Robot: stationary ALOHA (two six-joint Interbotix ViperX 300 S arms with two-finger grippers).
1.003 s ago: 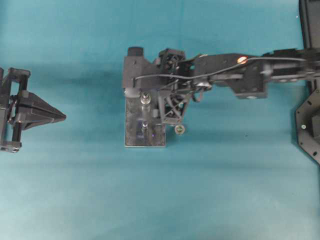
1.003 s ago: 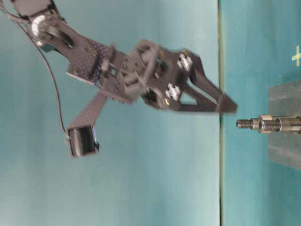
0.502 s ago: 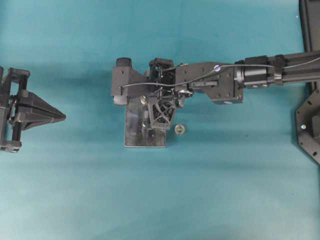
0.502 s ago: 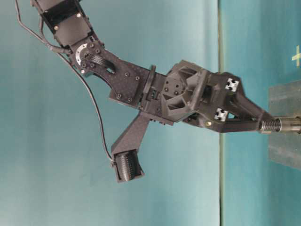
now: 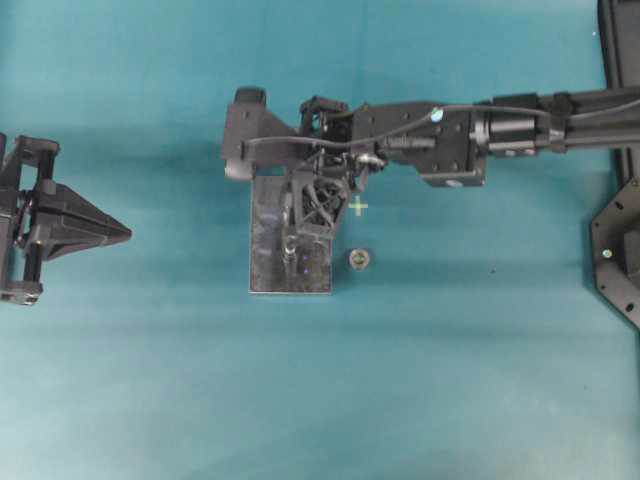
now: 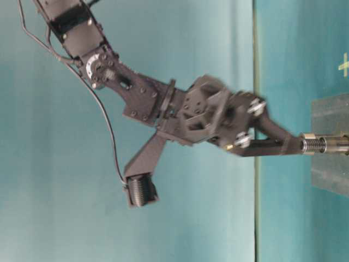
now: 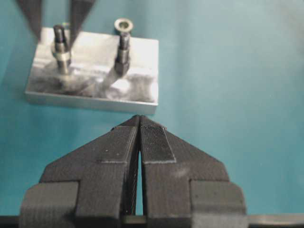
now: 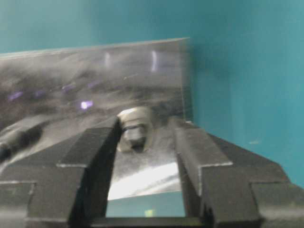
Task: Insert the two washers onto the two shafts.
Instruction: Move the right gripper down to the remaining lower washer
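The washer (image 5: 360, 259) is a small bright ring lying flat on the teal cloth, just right of the metal plate (image 5: 265, 270); it also shows beyond the plate (image 7: 42, 90) as the washer (image 7: 123, 23). Two upright shafts stand on the plate. My right gripper (image 5: 296, 215) is down over the far shaft (image 8: 134, 124), jaws open and straddling its top. Neither finger (image 8: 102, 142) touches the shaft; both stand clear of it. At table level the right gripper (image 6: 300, 146) is close to the threaded shaft (image 6: 327, 145). My left gripper (image 5: 95, 232) rests shut at the left, holding nothing.
The second, nearer shaft (image 7: 122, 47) stands free on the plate beside the one between the right fingers. The right arm (image 5: 450, 145) stretches across the upper right. A black fixture (image 5: 615, 240) sits at the right edge.
The right gripper has come down and left onto the far shaft, and its jaws have narrowed around the shaft's top. The washer and the left gripper have stayed where they were.
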